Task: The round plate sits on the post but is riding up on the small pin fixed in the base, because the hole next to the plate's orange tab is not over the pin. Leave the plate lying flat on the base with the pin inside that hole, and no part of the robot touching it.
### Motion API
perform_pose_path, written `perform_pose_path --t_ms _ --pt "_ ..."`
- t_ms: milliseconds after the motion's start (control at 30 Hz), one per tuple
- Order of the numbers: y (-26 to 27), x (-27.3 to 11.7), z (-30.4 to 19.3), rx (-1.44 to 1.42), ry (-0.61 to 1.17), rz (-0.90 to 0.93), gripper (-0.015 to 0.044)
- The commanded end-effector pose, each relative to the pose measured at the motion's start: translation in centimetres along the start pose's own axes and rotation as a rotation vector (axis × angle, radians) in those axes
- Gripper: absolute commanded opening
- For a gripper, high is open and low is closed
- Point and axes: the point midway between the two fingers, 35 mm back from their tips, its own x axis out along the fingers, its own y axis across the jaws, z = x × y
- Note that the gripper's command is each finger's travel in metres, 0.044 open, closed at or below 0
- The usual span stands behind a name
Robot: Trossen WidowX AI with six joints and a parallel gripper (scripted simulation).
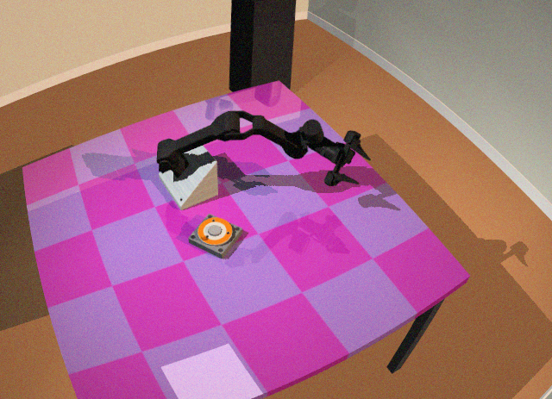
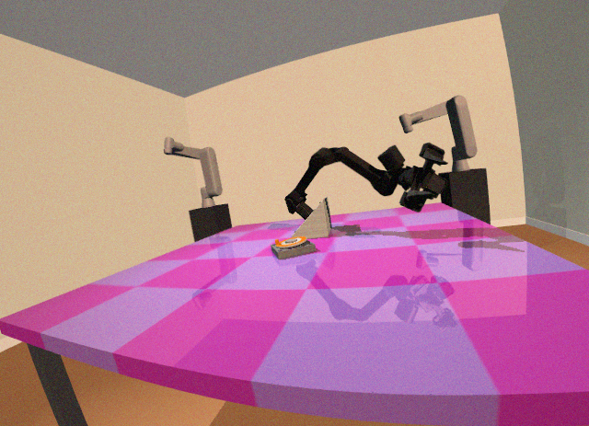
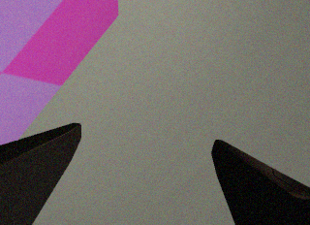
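Item: flat round orange plate [image 1: 215,231], rigid disc on grey central post [image 1: 216,229], seated on square grey metal base [image 1: 223,246].
Location: well apart from black parallel-jaw gripper [image 1: 349,162], back toward arm's mount, low on checkered pink-violet table [image 1: 285,341].
Gripper: jaws spread near full width, nothing between them.
Handling, judged: light, stiff, smooth-faced; likely turns freely on post. Pin and tab too small to make out.
Hold: pinch outer rim edge or push tab sideways.

No readable text, labels, brands, nos. or signs in any view: none on the plate [image 1: 215,230], base [image 1: 227,247], wedge block [image 1: 198,185], arm [image 1: 267,134] or table [image 1: 311,341].
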Motion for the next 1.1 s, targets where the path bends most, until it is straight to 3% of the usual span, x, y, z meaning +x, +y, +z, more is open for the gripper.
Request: perform_pose_path --t_ms 0,233,467,833,1067 --pt "0.1 0.1 -0.2 0.007 -0.002 0.007 0.0374" --pt "4.0 3.3 -5.8 0.363 -0.078 0.241 0.0190" --pt "9.4 3.7 -11.5 0.755 -0.058 0.514 0.0006" --pt "17.7 -0.6 -19.8 1.257 0.168 0.917 0.0000" --pt "22.4 -6.1 -25.0 1.518 0.431 1.144 0.0000"
